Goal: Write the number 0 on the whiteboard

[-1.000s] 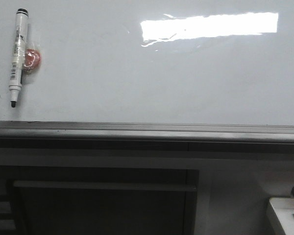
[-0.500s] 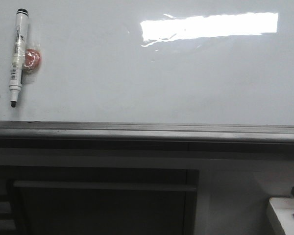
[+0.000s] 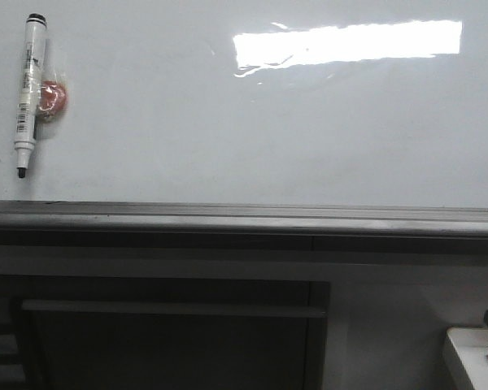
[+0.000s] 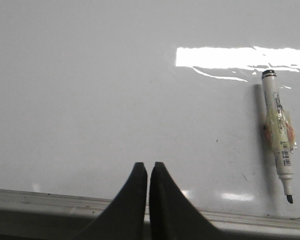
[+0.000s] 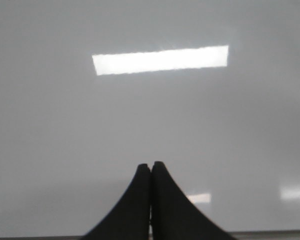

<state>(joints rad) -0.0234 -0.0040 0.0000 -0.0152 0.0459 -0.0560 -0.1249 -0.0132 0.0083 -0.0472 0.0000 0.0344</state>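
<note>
The whiteboard [image 3: 228,130] is glossy and smooth, with a bright rectangular reflection [image 3: 347,43]; no drawn 0 is visible on it. A white marker [image 3: 28,93], tip down, sits on its upper left over a reddish round piece [image 3: 52,97]. Below the board runs a grey metal tray edge [image 3: 244,218]. The left gripper [image 4: 148,167] and right gripper [image 5: 150,166] have fingers pressed together, holding nothing.

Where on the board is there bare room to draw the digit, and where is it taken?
The whiteboard is bare from the marker at its left edge across to the right, between the light reflection above and the grey tray edge below. Only the left edge is occupied: marker and red magnet. No 0 is drawn yet.
</note>
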